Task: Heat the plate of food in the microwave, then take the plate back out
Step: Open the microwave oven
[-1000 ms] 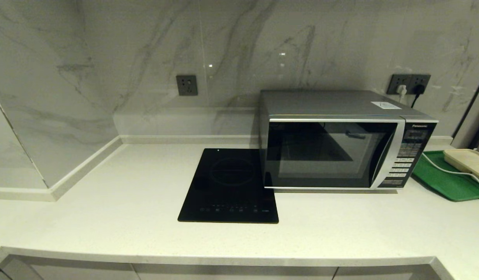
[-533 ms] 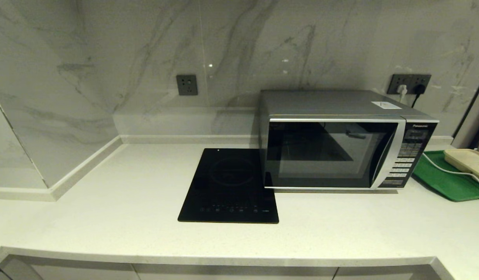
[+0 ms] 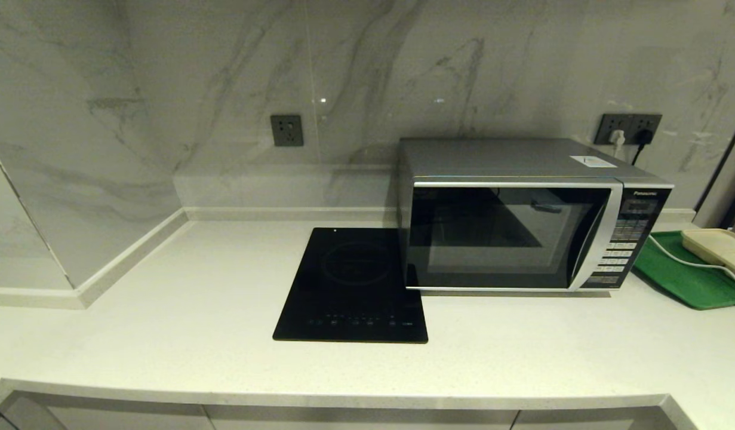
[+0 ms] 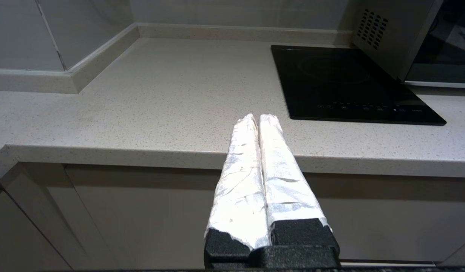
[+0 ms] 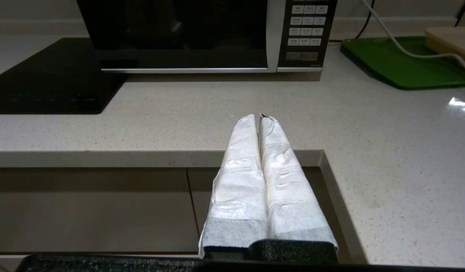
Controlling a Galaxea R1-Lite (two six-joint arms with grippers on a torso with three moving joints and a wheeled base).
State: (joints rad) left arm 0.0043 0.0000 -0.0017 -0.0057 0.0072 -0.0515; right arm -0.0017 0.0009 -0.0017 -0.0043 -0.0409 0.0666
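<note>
The microwave (image 3: 522,218) sits on the pale countertop (image 3: 164,310) against the marble wall, its dark glass door shut, just beside the black induction hob (image 3: 352,286) on one side and near a green tray (image 3: 683,278) on the other; the plate of food shows nowhere on the counter, and whether it sits behind that dark glass I cannot tell. Both arms hang low in front of the cabinet; the left gripper (image 4: 258,119) has its white-wrapped fingers pressed together on nothing, the right gripper (image 5: 258,118) likewise closed and empty, pointed towards the button panel. The oven looks heavy and stiff, not something to shift; I would judge the place to take hold is the door's curved silver trim beside the panel, or a release button low on that panel; the glass looks slick and offers no grip. "Panasonic" reads in white above the buttons; a white label (image 3: 592,161) lies on the oven's top, its writing too small to read.
</note>
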